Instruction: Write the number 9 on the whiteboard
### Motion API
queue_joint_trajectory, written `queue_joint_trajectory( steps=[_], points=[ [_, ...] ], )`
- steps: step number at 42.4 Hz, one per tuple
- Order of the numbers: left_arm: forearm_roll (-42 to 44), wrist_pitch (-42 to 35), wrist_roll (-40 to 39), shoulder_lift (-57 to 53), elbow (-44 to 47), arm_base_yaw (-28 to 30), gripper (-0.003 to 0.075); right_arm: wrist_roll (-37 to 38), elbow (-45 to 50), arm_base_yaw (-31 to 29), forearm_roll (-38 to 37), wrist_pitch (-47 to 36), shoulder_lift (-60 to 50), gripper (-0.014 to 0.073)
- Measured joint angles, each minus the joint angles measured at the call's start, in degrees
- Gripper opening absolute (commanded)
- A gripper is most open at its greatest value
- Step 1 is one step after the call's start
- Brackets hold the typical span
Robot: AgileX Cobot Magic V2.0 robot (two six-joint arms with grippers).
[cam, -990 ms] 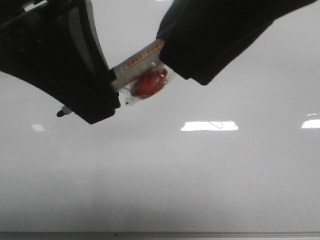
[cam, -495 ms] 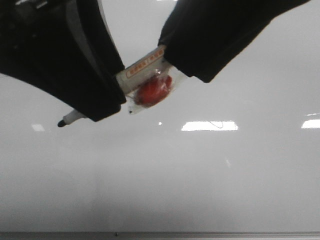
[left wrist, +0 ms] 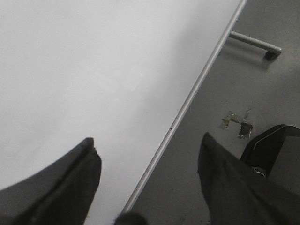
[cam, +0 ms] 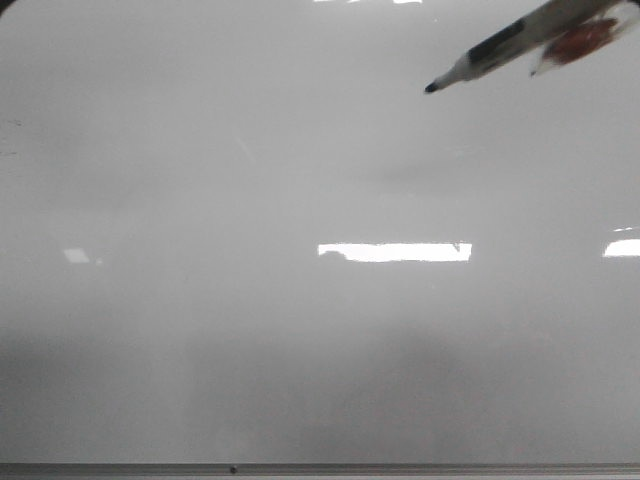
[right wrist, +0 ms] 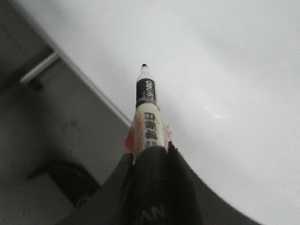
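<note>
One whiteboard point(cam: 300, 330), glossy pale grey, fills nearly the whole front view; thin grey frame edge along the 6 o'clock side; bright rectangular light reflections across its middle. No drawn stroke of the number 9 can be made out on its surface.

One marker point(cam: 500, 45), white barrel with black collar and black tip, entering at 1 o'clock, tip pointing toward 8 o'clock, over the board. A red patch shows on its barrel.

Right gripper point(right wrist: 150, 159): jaws closed around the marker barrel, tip projecting beyond them.

Left gripper point(left wrist: 147, 183): jaws spread wide, holding nothing, above the board's frame edge and grey floor point(left wrist: 262, 84).
</note>
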Motion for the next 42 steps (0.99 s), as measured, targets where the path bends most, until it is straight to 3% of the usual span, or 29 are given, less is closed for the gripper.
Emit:
queue_joint_trajectory(
  steps=[8,17,42],
  points=[
    [0.23,0.44,-0.61,-1.96,1.62,3.15,0.0442,2.75,10.55,-1.65,0.91,-13.92,-7.92,-0.0068],
    [-0.11,0.44,-0.66,-1.96,1.64,3.23,0.0441,2.87,13.31,-1.65,1.46,-23.95,-5.15,-0.0068],
    [-0.2,0.33,-0.75,-1.96,1.64,3.23,0.0441,2.98,3.24,-1.65,1.79,-29.44,13.91,-0.0068]
  ],
)
